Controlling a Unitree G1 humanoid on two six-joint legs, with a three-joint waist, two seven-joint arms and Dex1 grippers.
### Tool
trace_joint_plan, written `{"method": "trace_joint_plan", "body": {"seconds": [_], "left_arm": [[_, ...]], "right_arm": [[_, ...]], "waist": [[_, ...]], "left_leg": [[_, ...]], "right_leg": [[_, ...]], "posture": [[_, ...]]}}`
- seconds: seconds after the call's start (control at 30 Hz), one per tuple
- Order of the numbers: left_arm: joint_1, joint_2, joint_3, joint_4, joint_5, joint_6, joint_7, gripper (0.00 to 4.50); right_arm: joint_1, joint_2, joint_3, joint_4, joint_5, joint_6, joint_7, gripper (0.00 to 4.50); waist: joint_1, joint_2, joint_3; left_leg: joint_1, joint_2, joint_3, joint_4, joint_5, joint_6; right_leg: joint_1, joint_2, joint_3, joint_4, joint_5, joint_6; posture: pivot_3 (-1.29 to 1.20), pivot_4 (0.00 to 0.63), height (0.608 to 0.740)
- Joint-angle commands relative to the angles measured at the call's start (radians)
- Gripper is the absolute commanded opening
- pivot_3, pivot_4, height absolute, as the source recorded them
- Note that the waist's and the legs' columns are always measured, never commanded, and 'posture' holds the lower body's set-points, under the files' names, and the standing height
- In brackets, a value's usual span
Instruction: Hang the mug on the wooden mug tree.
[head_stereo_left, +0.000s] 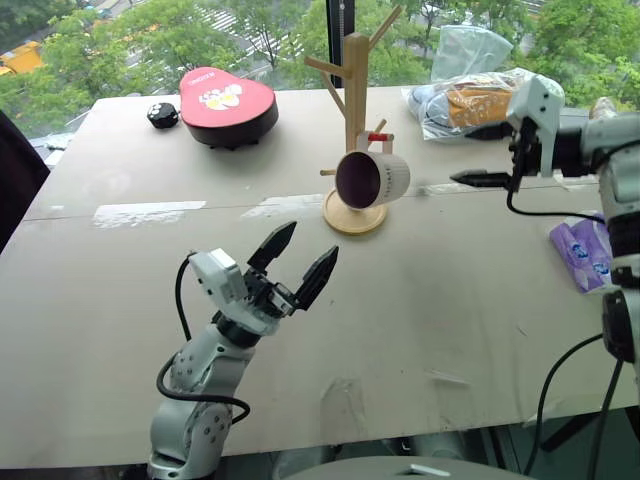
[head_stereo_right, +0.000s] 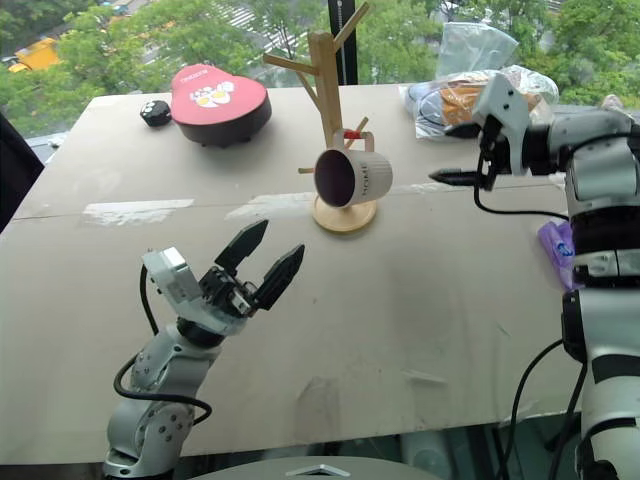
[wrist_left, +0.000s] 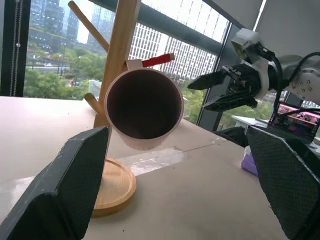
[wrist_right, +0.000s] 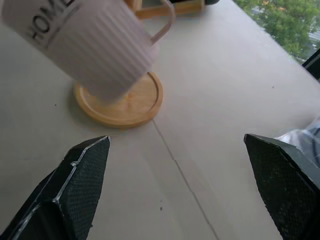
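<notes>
The white mug (head_stereo_left: 378, 178) with a dark maroon inside hangs by its handle on the red-tipped peg (wrist_left: 157, 60) of the wooden mug tree (head_stereo_left: 355, 90). It is tilted, with its mouth facing me. Its side print shows in the right wrist view, on the mug (wrist_right: 100, 50) above the tree's round base (wrist_right: 120, 105). My right gripper (head_stereo_left: 460, 155) is open, level with the mug and apart from it on its right, holding nothing. My left gripper (head_stereo_left: 310, 240) is open and empty over the table, in front of the tree and to its left.
At the back left of the table (head_stereo_left: 450, 320) sit a red heart-shaped box (head_stereo_left: 228, 105) and a small black object (head_stereo_left: 162, 114). Clear plastic bags (head_stereo_left: 470, 95) lie at the back right, and a purple pack (head_stereo_left: 585, 250) lies at the right edge.
</notes>
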Motion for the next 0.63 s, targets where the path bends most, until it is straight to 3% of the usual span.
{"method": "trace_joint_plan", "body": {"seconds": [0.03,0.17,0.33,0.47,0.63], "left_arm": [[0.061,0.027,0.018,-0.005,0.006,-0.001,-0.026,4.5],[0.135,0.093,0.003,0.049,0.056,0.032,-0.063,4.5],[0.188,0.161,-0.024,0.114,0.165,0.032,-0.084,4.5],[0.246,0.174,-0.064,0.107,0.255,0.028,-0.059,4.5],[0.295,0.195,-0.091,0.069,0.31,0.045,-0.05,4.5]], "right_arm": [[0.33,0.046,-0.188,-0.379,0.142,0.147,-0.154,4.45],[0.689,0.211,-0.272,-0.636,0.236,0.193,-0.334,4.45],[1.032,0.421,-0.189,-0.699,0.149,-0.106,-0.43,4.45],[1.129,0.464,-0.154,-0.646,0.112,-0.271,-0.45,4.45],[1.11,0.445,-0.145,-0.549,0.105,-0.367,-0.462,4.45]], "waist": [[0.01,0.001,0.0],[0.016,0.005,0.002],[0.016,0.005,0.001],[0.005,0.003,0.001],[-0.001,0.003,0.0]], "left_leg": [[-0.001,0.0,0.0,0.0,0.0,0.0],[-0.003,-0.002,0.001,0.002,0.0,0.0],[0.012,-0.001,0.005,0.0,0.0,0.001],[0.016,-0.001,0.007,0.0,0.0,0.001],[0.018,0.0,0.008,-0.001,0.0,0.001]], "right_leg": [[0.0,0.0,-0.001,0.0,0.0,0.0],[-0.003,-0.001,-0.001,0.002,0.001,0.001],[0.011,0.003,0.002,0.002,0.004,0.002],[0.012,0.007,0.004,0.001,0.004,0.002],[0.013,0.006,0.005,0.001,0.004,0.002]], "posture": [[0.0,0.15,0.74],[0.0,0.15,0.74],[0.0,0.15,0.74],[0.0,0.15,0.74],[0.0,0.15,0.74]]}}
